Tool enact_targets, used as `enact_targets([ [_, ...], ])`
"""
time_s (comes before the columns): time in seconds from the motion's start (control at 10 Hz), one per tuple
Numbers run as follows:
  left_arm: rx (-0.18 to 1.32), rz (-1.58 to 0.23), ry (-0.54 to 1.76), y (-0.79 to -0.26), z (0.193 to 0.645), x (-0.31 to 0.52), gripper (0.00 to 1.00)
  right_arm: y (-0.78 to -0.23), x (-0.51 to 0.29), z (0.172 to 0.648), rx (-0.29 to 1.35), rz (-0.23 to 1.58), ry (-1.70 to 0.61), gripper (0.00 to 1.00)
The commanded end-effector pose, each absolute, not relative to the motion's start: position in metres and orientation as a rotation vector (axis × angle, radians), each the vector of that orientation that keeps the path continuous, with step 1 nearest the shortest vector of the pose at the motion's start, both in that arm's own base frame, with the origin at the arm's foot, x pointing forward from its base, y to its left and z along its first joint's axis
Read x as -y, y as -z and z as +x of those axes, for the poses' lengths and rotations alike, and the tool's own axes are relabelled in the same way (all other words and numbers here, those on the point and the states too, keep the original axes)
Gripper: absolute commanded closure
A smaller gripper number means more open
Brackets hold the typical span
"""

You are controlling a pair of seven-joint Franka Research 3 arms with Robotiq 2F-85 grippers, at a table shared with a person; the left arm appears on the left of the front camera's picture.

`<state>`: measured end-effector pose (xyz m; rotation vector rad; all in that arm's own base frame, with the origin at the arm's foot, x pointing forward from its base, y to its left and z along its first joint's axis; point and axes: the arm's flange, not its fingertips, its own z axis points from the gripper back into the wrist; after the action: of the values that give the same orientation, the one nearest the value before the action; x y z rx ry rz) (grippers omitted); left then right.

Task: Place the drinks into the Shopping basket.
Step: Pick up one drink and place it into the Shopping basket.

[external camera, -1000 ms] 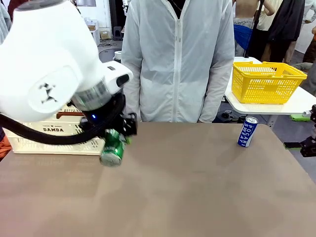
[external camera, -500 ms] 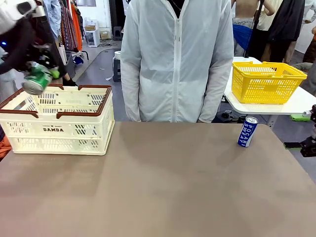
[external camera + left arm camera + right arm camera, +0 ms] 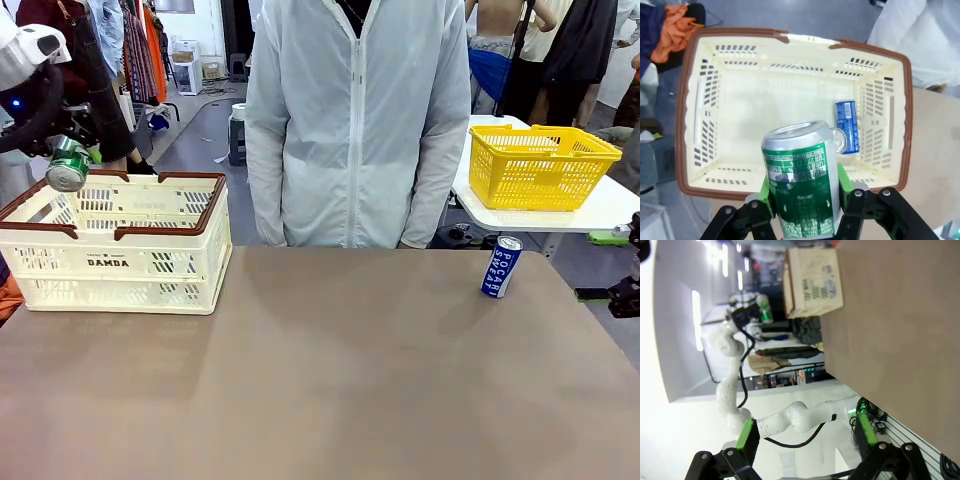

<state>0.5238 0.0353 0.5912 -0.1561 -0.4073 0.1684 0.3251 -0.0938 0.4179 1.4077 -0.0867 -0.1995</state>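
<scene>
Left: my left gripper [image 3: 802, 194], clenched on a green can [image 3: 797, 165], hangs above the Shopping basket [image 3: 165, 178], toward its left side. A blue can [image 3: 846, 125] lies inside, apparently on its side. Right: a POCARI SWEAT can [image 3: 501, 266] stands upright on the tabletop [image 3: 350, 380]. Far right: my right gripper [image 3: 805, 434], jaws released, grasps nothing.
</scene>
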Motion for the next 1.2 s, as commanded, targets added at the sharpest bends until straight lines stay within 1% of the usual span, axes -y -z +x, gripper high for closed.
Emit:
enact_targets([
  [0.0, 0.399, -0.133, -0.116, -0.59, 0.519, -0.041, 1.0, -0.421, 0.093, 0.327, 0.103, 1.423, 0.193, 0.0],
  [0.2, 0.399, -0.151, -0.154, -0.589, 0.523, -0.036, 1.0, -0.421, 0.093, 0.327, 0.103, 1.423, 0.193, 0.0],
  [0.4, 0.549, -0.107, 0.036, -0.572, 0.565, -0.033, 1.0, -0.421, 0.093, 0.327, 0.103, 1.423, 0.193, 0.0],
  [0.5, 0.566, -0.143, 0.091, -0.561, 0.572, -0.032, 1.0, -0.421, 0.093, 0.327, 0.103, 1.423, 0.193, 0.0],
  [0.6, 0.589, -0.14, 0.119, -0.549, 0.575, -0.031, 1.0, -0.421, 0.093, 0.327, 0.103, 1.423, 0.193, 0.0],
  [0.8, 0.551, -0.097, 0.154, -0.52, 0.583, -0.029, 1.0, -0.421, 0.093, 0.327, 0.103, 1.423, 0.193, 0.0],
  [1.1, 0.401, -0.075, 0.182, -0.479, 0.588, -0.027, 1.0, -0.421, 0.093, 0.327, 0.103, 1.423, 0.193, 0.0],
])
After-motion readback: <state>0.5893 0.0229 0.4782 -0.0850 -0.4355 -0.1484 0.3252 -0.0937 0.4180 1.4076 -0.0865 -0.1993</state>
